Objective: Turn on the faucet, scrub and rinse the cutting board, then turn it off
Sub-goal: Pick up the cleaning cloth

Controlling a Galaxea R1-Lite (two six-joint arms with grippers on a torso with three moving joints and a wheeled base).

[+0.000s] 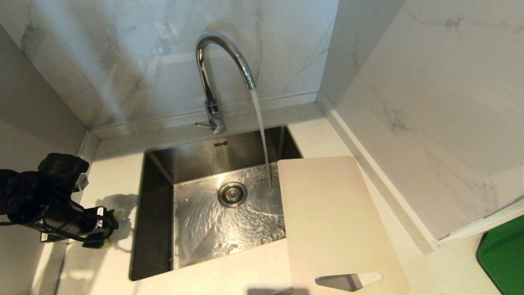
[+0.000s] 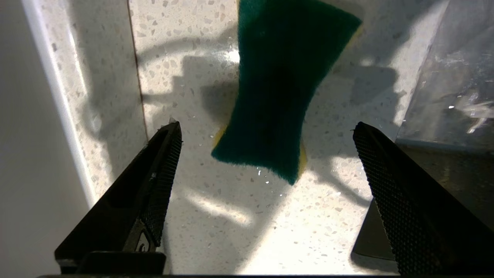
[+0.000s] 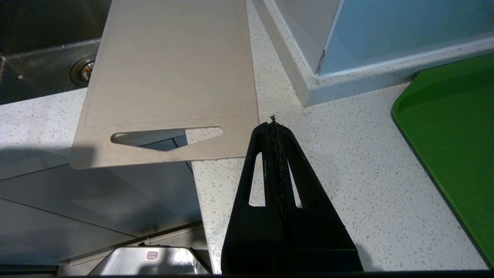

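White speckled stone counter lies under your left gripper [image 2: 266,135], jaws wide over the green-and-yellow sponge [image 2: 283,85]. Right of it, the chrome gooseneck faucet [image 1: 217,65] already runs; the cream plastic cutting board [image 1: 331,217] bridges the sink's right edge, unscrubbed. Your right gripper [image 3: 273,125] rests closed.

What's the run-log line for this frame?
faucet: running | cutting board: on sink's right edge, dry | left pincer: open over sponge | right pincer: shut, parked

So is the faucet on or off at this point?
On. A stream of water falls from the faucet spout into the sink, rippling across the basin floor near the drain.
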